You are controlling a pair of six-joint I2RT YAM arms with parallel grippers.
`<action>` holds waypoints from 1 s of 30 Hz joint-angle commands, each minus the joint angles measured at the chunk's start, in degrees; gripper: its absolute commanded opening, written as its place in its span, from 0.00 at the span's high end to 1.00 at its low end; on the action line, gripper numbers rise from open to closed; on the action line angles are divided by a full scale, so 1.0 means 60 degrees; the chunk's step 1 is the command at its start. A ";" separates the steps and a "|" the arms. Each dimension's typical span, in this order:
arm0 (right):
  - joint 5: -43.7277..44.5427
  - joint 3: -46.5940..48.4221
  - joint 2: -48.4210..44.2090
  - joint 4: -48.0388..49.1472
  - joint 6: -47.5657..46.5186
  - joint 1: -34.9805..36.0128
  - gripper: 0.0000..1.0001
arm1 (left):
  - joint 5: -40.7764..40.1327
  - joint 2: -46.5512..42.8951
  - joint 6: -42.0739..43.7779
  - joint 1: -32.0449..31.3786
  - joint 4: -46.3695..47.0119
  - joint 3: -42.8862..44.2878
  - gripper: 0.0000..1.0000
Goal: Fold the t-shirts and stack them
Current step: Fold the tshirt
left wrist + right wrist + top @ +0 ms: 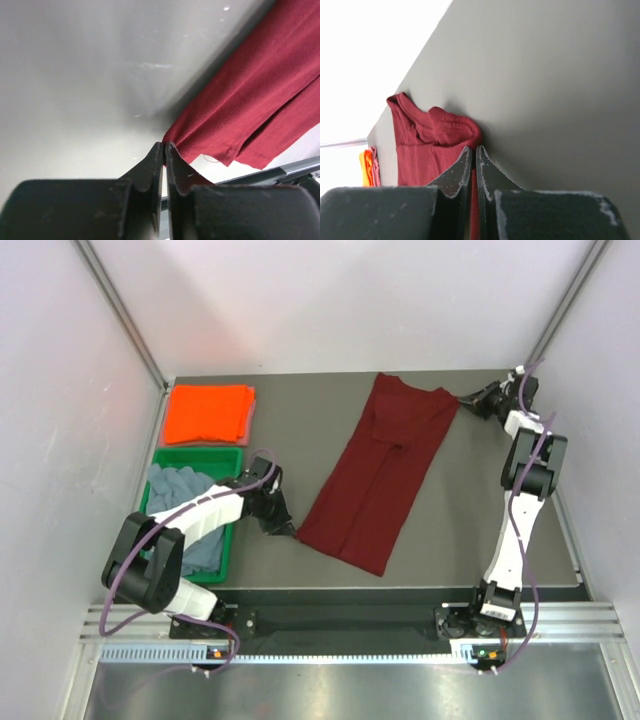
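**benchrat:** ok, left to right, what was where?

**foldbot_fan:** Far left, one orange t-shirt (208,412) sat folded on a pink-red one at the back corner of the table (460,520). Just in front of it was one green tray (200,453) with one grey-blue t-shirt (180,488) crumpled inside. Then came the left gripper (284,528), down low at the near-left corner of the one maroon t-shirt (385,475). That made four shirts, one tray and two arms.

**benchrat:** and the maroon one was the live one?

**foldbot_fan:** Yep. It lay flat as a long strip mid-table. Its long axis ran diagonally, from the near-left hem up to the far-right collar end.

**benchrat:** grippers?

**foldbot_fan:** The left one's fingers were down to a slit, and the hem corner gathered right into the tips, so it looked like a pinch. The right gripper (466,398) was at the far-right corner, clamped tight. Its wrist view showed red cloth between the fingers and a bunched lump at the tips.

**benchrat:** so one arm per end.

**foldbot_fan:** Right. Each had the corner nearest it, at opposite ends of the strip. My guess is the next fold had to go along that diagonal, one end carried over toward the other.
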 commanded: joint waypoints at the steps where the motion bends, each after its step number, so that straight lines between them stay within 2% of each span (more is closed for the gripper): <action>1: 0.0188 0.1378 0.0471 0.0239 0.0238 0.0127 1.00 | -0.0243 -0.0002 -0.0438 -0.0368 0.0393 0.0271 0.84; 2: 0.0232 0.1556 0.0560 0.0239 0.0281 0.0112 1.00 | -0.0345 0.0129 -0.0423 -0.0442 0.0364 0.0330 0.75; 5: 0.0306 0.2055 0.0810 0.0166 0.0355 0.0112 1.00 | -0.0580 0.0203 -0.0306 -0.0618 0.0145 0.0535 0.68; 7: 0.0335 0.2085 0.0767 0.0005 0.0239 0.0127 0.92 | -0.0726 0.0218 -0.0203 -0.0618 -0.0060 0.0754 0.64; 12: 0.0481 0.1179 -0.0125 -0.0725 -0.0405 0.0083 0.61 | -0.0917 -0.0016 0.0367 -0.0618 -0.0324 0.1266 0.58; 15: 0.1022 -0.0036 -0.1340 -0.1750 -0.0684 -0.0034 0.52 | -0.1385 0.0188 0.1011 -0.0545 -0.0514 0.1822 0.54; 17: 0.1535 -0.1236 -0.2525 -0.2498 -0.0772 -0.0108 0.48 | -0.1051 0.0364 0.1464 -0.0486 -0.0210 0.1927 0.53; 24: 0.2840 -0.5190 -0.6362 -0.4492 -0.1226 0.0243 0.45 | -0.0010 0.0877 0.2155 -0.0310 0.0641 0.1797 0.52; 27: 0.3045 -0.7445 -0.8384 -0.4422 -0.1227 0.0828 0.46 | 0.0561 0.0965 0.2184 -0.0296 0.1022 0.1387 0.54; 30: 0.3863 -0.9495 -1.0505 -0.4712 -0.1446 0.2332 0.47 | 0.0256 0.0805 0.2374 -0.0384 0.1052 0.1050 0.54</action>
